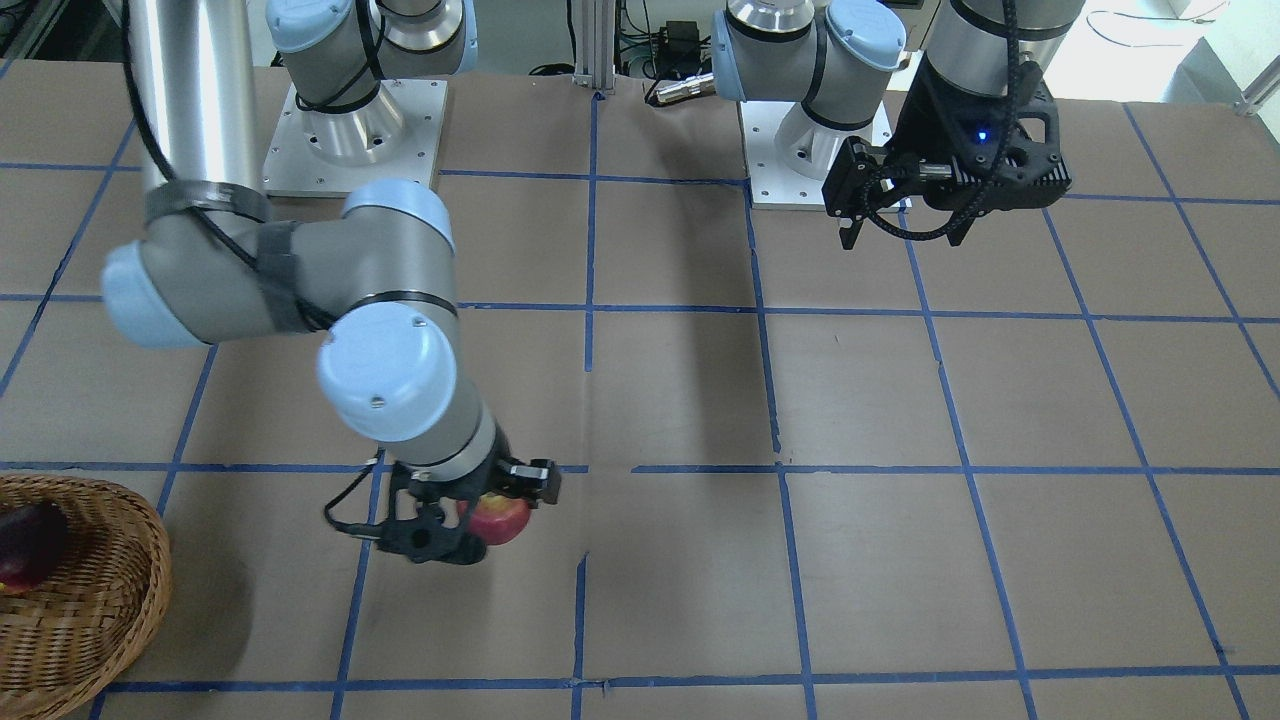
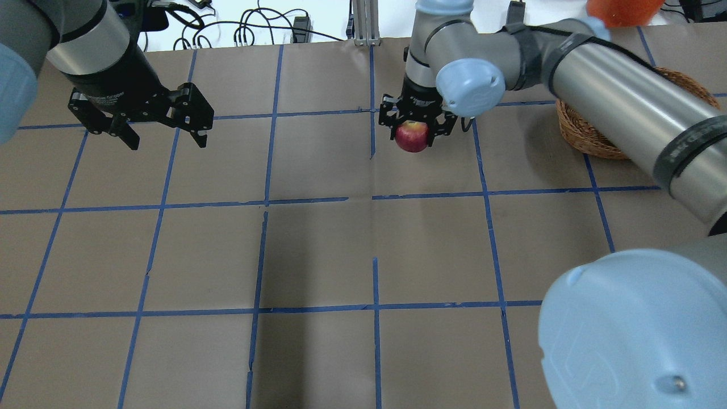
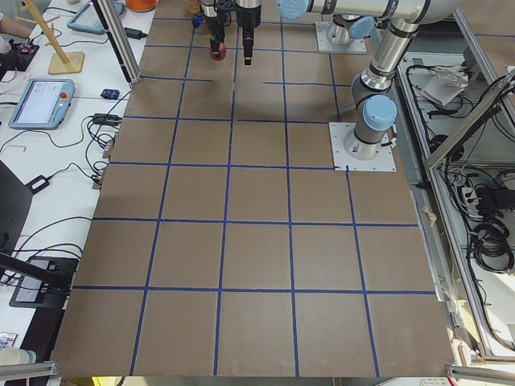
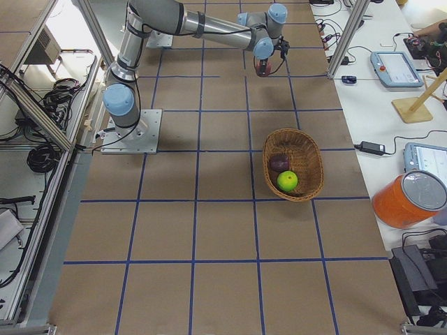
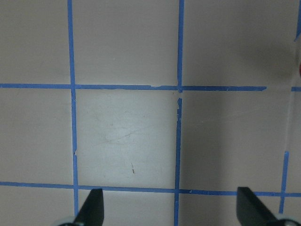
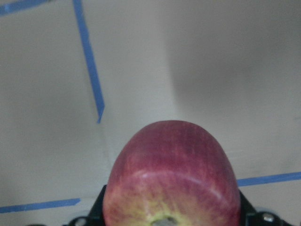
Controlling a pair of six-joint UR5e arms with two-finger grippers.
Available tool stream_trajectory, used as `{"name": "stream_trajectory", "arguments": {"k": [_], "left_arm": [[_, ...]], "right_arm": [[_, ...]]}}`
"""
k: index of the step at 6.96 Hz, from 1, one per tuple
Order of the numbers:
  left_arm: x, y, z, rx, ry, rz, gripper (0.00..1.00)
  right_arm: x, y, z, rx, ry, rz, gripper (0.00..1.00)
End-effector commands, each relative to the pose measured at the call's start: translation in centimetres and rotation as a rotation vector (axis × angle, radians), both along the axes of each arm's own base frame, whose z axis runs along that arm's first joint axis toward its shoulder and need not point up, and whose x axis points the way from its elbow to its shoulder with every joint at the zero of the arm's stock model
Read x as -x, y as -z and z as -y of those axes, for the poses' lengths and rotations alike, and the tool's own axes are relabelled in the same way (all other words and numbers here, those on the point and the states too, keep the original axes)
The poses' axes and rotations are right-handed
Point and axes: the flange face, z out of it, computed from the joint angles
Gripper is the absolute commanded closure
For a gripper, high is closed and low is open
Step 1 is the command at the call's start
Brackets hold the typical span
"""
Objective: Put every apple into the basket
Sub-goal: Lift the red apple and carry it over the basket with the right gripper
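The right end effector (image 2: pixel 414 135) is closed around a red apple (image 2: pixel 412 138), one finger on each side of the fruit. The overhead view shows the apple's red skin bulging out below the black fingers. The right wrist view looks straight down over the apple (image 6: pixel 171 179), red on top and fading to yellow-green near the stem. Brown counter (image 6: pixel 225 70) with blue tape lines (image 6: pixel 89 66) lies beyond it. The apple is raised off the counter.

The basket (image 4: pixel 322 167) sits on the counter well apart from the right end effector, off to that end effector's right. The right arm's upper section passes over part of it in the overhead view. Inside the basket lie a maroon apple (image 4: pixel 279 162) and a green apple (image 4: pixel 287 181), just beside each other. The maroon one is nearer the right end effector and the green one farther from it.

The left end effector (image 2: pixel 167 142) is well apart from the right one, off to its left, and it holds nothing. Its two fingers are spread wide and point down at the counter. In the left wrist view the two fingertips (image 5: pixel 91 209) show at the bottom corners with only taped counter between them.
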Motion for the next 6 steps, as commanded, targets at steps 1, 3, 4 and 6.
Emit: {"name": "stream_trajectory", "arguments": {"k": [1, 3, 4, 6], "left_arm": [[0.0, 0.1, 0.0, -0.001, 0.0, 0.0, 0.0], [0.4, 0.0, 0.2, 0.001, -0.039, -0.031, 0.0], [0.4, -0.1, 0.4, 0.004, -0.045, -0.035, 0.0], [0.4, -0.2, 0.8, 0.006, -0.048, -0.027, 0.0]], "right_arm": [[14.9, -4.5, 3.6, -0.014, -0.029, -0.13, 1.0], [28.9, -2.7, 5.0, -0.032, -0.066, -0.119, 1.0], [33.3, -0.2, 5.8, -0.033, -0.143, -0.132, 1.0], [36.6, 4.2, 7.0, -0.01, -0.139, -0.145, 1.0]]}}
